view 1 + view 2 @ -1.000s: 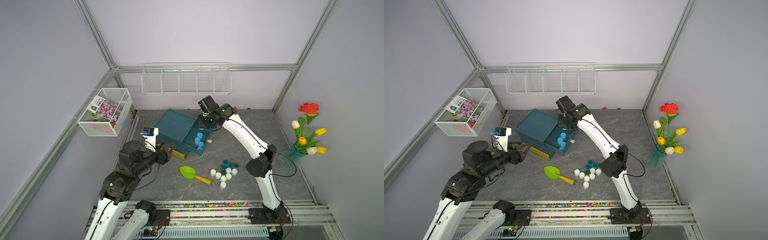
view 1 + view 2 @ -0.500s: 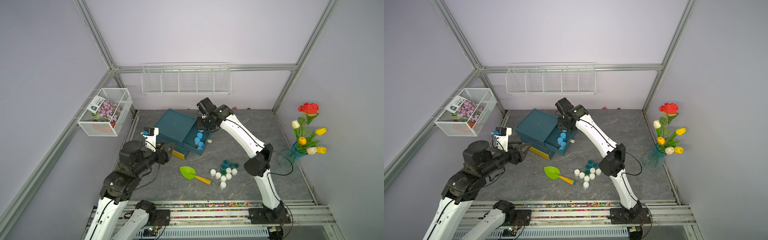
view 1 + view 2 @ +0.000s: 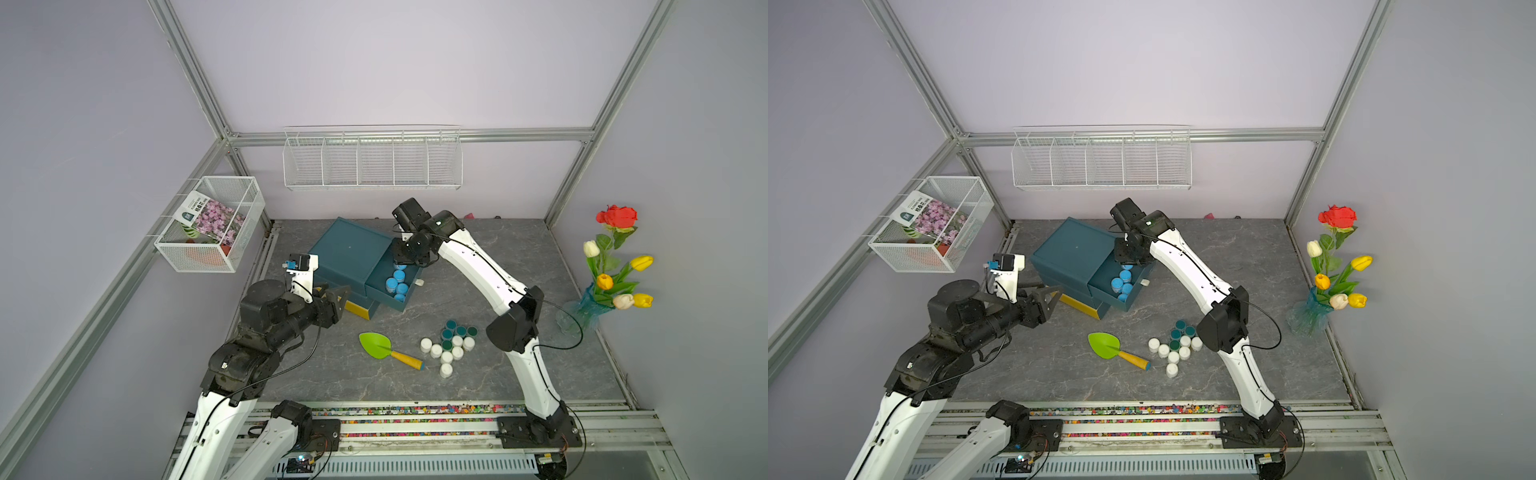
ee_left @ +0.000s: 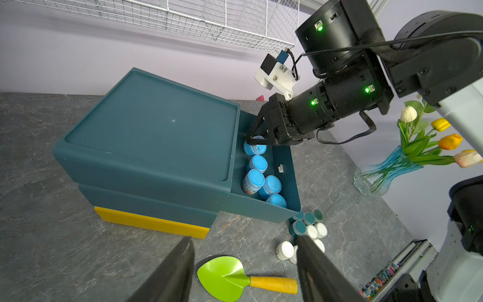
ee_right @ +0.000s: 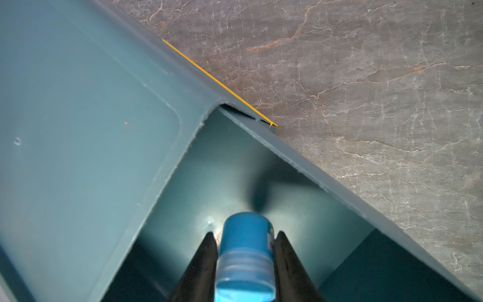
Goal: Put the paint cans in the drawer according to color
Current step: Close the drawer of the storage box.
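Note:
A teal drawer cabinet (image 3: 349, 253) stands at the back left, its top drawer (image 3: 379, 296) pulled out. Several light blue paint cans (image 4: 261, 183) lie in that drawer. My right gripper (image 5: 245, 232) is shut on another light blue paint can (image 5: 245, 251) and holds it low over the drawer's far end (image 4: 254, 149). I cannot tell whether it touches the floor. Teal and white paint cans (image 3: 451, 345) stand grouped on the table in both top views. My left gripper (image 4: 244, 239) hangs open and empty, left of the cabinet (image 3: 343, 291).
A green trowel with a yellow handle (image 3: 382, 347) lies between the cabinet and the can group. The lowest drawer has a yellow front (image 4: 151, 222). A glass vase of flowers (image 3: 602, 282) stands at the right edge. Wire baskets hang on the left wall (image 3: 212, 224) and back wall (image 3: 372, 158).
My right wrist has shifted slightly toward the cabinet with the blue can still gripped. The left arm has not moved.

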{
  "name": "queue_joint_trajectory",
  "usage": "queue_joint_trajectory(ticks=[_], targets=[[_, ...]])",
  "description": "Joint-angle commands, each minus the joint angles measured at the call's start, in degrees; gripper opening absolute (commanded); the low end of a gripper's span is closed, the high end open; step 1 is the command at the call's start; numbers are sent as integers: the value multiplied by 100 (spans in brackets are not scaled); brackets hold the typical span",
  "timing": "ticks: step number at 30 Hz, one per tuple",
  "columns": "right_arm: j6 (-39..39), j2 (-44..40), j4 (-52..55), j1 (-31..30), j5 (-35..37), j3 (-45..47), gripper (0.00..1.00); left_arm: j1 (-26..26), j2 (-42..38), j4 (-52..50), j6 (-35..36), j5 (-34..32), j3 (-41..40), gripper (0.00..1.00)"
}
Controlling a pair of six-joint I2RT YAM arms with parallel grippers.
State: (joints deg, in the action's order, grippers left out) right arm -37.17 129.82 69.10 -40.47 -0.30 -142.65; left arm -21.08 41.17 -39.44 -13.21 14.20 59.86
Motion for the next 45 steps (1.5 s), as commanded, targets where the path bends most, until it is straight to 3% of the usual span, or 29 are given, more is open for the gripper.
queue_joint_trajectory(ticks=[1,3,6,10,14,17,21,26,29,32,40,45], targets=[[49,96,106,49,-102,-152,32,-29,5,103,39,46,-27,66],[40,108,113,64,-89,-229,46,-31,7,121,40,40,-26,66],[77,60,112,58,-44,-401,55,-30,28,147,38,48,-27,66],[101,-218,-52,83,29,-630,60,-30,44,166,35,49,-18,66],[-95,-817,-169,294,61,-537,57,-29,65,153,47,44,9,66],[-406,-1716,-476,683,45,564,52,-32,53,129,74,39,0,65],[-535,-3481,-2851,1487,-1601,3998,45,-30,19,69,125,33,-48,65],[-1560,-4762,-5170,1847,-3084,6899,39,-30,-175,14,391,6,-344,64],[-2204,-4802,-6121,1736,-3675,7625,39,-28,-429,51,572,-8,-645,64],[-2878,-4661,-7135,1645,-3820,8160,38,-35,-684,85,770,118,-920,63],[-3531,-4151,-8089,1604,-3959,8455,37,-30,-1245,296,914,102,-1530,63],[-3532,-4066,-7874,1497,-4057,8425,36,-32,-1331,358,807,15,-1632,63]])
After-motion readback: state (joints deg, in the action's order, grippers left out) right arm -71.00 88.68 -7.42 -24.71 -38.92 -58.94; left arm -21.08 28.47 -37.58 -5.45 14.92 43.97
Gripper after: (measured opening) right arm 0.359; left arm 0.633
